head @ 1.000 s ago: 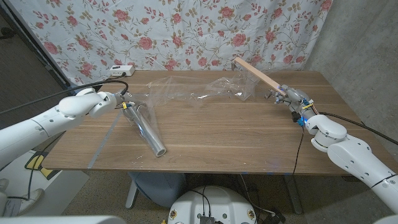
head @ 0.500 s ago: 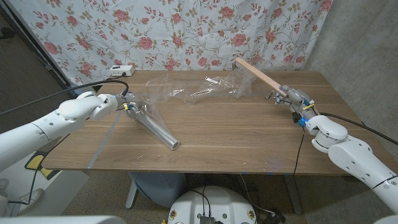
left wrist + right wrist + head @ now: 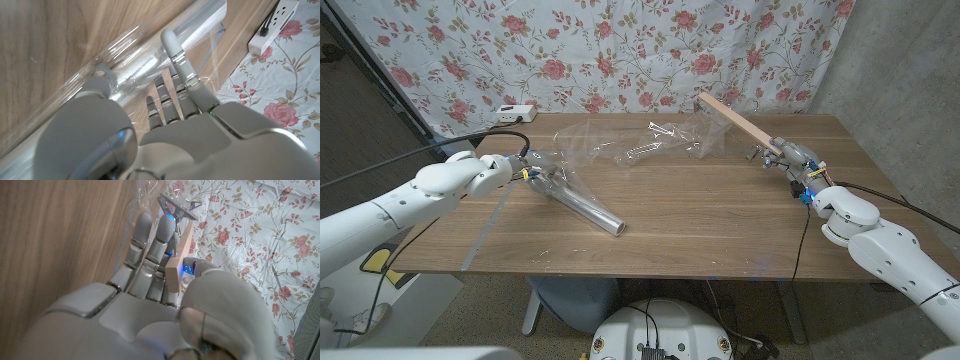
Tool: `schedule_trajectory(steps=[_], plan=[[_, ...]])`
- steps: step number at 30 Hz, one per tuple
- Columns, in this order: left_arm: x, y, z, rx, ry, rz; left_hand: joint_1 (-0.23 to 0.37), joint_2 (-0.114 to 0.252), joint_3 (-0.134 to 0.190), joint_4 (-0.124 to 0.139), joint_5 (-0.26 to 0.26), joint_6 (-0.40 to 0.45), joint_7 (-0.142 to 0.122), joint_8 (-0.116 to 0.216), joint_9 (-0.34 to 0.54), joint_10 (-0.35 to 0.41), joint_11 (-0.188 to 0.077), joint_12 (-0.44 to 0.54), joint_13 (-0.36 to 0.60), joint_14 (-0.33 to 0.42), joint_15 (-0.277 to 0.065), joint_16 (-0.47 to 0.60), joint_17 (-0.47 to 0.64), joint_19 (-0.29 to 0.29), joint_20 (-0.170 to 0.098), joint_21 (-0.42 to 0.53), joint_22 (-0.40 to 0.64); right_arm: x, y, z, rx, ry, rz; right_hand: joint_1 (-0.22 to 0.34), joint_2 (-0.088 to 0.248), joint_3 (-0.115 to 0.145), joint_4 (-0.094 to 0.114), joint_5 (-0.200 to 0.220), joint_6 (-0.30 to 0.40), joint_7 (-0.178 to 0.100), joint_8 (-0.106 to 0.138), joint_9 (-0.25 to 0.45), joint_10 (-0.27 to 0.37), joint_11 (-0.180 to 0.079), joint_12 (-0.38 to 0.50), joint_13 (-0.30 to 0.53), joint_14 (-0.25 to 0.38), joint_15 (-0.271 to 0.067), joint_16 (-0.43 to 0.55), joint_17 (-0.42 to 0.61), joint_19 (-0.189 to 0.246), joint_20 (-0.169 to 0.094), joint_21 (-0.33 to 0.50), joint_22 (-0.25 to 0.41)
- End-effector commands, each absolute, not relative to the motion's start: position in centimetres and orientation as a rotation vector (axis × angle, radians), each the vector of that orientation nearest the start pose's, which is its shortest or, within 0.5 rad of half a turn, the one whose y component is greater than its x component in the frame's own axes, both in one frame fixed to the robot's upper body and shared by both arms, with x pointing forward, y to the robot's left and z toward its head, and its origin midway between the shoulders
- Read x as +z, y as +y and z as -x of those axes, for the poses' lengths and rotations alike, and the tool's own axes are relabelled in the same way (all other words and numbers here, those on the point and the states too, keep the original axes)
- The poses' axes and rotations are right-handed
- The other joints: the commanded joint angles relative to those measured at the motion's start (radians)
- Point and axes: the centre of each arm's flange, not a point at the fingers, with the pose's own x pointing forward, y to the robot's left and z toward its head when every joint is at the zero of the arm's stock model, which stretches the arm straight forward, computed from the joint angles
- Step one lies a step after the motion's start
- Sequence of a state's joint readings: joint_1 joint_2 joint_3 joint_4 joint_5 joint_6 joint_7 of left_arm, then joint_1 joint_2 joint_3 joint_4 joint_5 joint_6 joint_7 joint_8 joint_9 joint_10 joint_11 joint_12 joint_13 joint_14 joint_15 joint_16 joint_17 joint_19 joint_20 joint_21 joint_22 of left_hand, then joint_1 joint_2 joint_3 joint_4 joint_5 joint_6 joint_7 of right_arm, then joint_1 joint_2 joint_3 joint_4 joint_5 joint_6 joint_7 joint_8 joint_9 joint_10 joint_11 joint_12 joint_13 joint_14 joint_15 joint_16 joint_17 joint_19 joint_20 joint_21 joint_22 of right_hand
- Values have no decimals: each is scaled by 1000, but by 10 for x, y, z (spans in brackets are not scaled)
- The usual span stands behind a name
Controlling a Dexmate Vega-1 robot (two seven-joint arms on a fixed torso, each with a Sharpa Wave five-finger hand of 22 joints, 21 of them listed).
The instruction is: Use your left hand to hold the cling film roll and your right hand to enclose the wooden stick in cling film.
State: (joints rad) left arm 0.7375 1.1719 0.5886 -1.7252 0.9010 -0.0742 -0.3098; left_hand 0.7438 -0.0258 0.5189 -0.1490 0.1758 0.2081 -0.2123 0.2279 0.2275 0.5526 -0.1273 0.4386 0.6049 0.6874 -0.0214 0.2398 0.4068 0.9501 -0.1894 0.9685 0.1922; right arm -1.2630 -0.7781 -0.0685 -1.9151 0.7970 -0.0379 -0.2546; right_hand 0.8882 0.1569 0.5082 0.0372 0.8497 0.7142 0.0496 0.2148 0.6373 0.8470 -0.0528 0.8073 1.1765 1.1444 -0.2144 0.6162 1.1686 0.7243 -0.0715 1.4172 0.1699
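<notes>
1. keep the left hand (image 3: 498,166) bearing on the near end of the silver, tube-shaped cling film roll (image 3: 582,204), which lies slantwise on the brown wooden table (image 3: 720,220) with its free end pointing toward the table's front edge. judged from this layout, the roll will swing or unspool if you ease the grip while pulling.
2. hold tension in the clear, crinkled sheet of cling film (image 3: 630,145) that spans from the roll across the back of the table to the raised end of the long, pale wooden stick (image 3: 738,121). a slack sheet is likely to fold onto itself and cling.
3. turn the stick about its own long axis with the right hand (image 3: 790,156), so the film winds on instead of bunching at the tip. for now the right hand holds still while the left hand moves the roll; the stick appears mostly bare, so the task looks early.
4. left hand fingers (image 3: 176,65): partly curled and close together, lying over the roll's film-covered surface, with the thumb against its side; they grip the roll and swing it across the table.
5. right hand fingers (image 3: 145,245): closed together along one face of the stick, thumb on the opposite face; the stick is pinched at its lower end and tilts up and away toward the floral backdrop cloth (image 3: 620,50).
</notes>
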Motion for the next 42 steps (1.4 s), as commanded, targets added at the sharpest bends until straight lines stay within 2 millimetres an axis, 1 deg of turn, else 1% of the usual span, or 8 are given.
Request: schedule_trajectory(steps=[1, 3, 7, 11, 17, 25, 33, 42], plan=[[22, 345, -578, -90, -437, -2164, -36, -5, 23, -1, 1, -28, -2, -9, -6, 67, -78, -60, -3, 485, -213, -6, 8, -29, -13, 20, 1, -29, -350, -537, 44, -461, -44, 3, 15, 291, -158, 4, 118, -117, 4, 3, 74, -71, 5, 24, -1, -6, -2, 1, -6, -53, 5, 3], [25, 346, -577, -87, -446, -2138, -58, -7, 32, -1, 0, -34, -2, -9, -6, 66, -78, -76, 12, 468, -213, -9, 18, -43, -14, 24, 1, -29, -350, -536, 43, -461, -44, 3, 15, 291, -158, 4, 118, -117, 4, 3, 75, -71, 4, 20, 0, -6, -1, 1, -5, -53, 5, 3], [26, 348, -576, -72, -465, -2156, -78, -10, 33, 4, -2, -55, 0, -17, -2, 23, -79, -89, 28, 380, -208, -40, 13, -158, 42, 6, 10, -31, -350, -536, 44, -462, -46, 3, 15, 291, -159, 4, 118, -114, 4, 2, 76, -71, 5, 21, 2, -6, 1, 3, -7, -53, 5, 3], [24, 349, -575, -78, -467, -2160, -122, -32, 14, 9, 1, -129, -7, -27, -2, -142, -70, -167, 13, 78, -196, -69, -34, -384, 148, -47, 6, -32, -350, -536, 44, -460, -48, 3, 15, 291, -158, 4, 117, -116, 3, 2, 74, -73, 7, 25, 2, -6, 1, 4, -7, -53, 5, 3], [23, 349, -574, -58, -456, -2193, -146, -39, -2, 7, 7, -201, -8, -32, -15, -235, -53, -235, -34, -161, -149, -62, -83, -628, 287, -157, -10, -33, -351, -536, 44, -460, -49, 3, 15, 291, -158, 4, 117, -115, 3, 2, 73, -73, 5, 21, 3, -6, 3, 5, -6, -54, 5, 3], [20, 354, -577, -75, -363, -2247, -160, -39, -14, 8, 10, -238, 5, -32, -21, -280, -39, -246, -62, -301, -138, -64, -117, -787, 292, -240, -12, -33, -350, -535, 45, -461, -47, 4, 15, 290, -158, 3, 116, -116, 2, 1, 78, -66, 10, 26, -1, -7, 0, 2, -7, -54, 5, 3], [18, 362, -579, -76, -307, -2274, -166, -41, -16, 9, 10, -222, 19, -23, -22, -275, -41, -241, -67, -309, -142, -58, -126, -793, 284, -248, -12, -33, -350, -534, 44, -459, -45, 3, 15, 290, -157, 3, 115, -116, 2, 0, 72, -70, 6, 21, 3, -6, 5, 6, -8, -53, 5, 3], [17, 371, -585, -91, -223, -2285, -174, -38, -18, 8, 12, -103, 27, 18, -22, -218, -49, -218, -87, -253, -168, -28, -160, -742, 258, -251, -12, -33, -349, -534, 39, -458, -45, 3, 15, 290, -157, 3, 115, -116, 2, 0, 73, -70, 5, 18, 1, -7, 2, 2, -8, -53, 5, 3]])
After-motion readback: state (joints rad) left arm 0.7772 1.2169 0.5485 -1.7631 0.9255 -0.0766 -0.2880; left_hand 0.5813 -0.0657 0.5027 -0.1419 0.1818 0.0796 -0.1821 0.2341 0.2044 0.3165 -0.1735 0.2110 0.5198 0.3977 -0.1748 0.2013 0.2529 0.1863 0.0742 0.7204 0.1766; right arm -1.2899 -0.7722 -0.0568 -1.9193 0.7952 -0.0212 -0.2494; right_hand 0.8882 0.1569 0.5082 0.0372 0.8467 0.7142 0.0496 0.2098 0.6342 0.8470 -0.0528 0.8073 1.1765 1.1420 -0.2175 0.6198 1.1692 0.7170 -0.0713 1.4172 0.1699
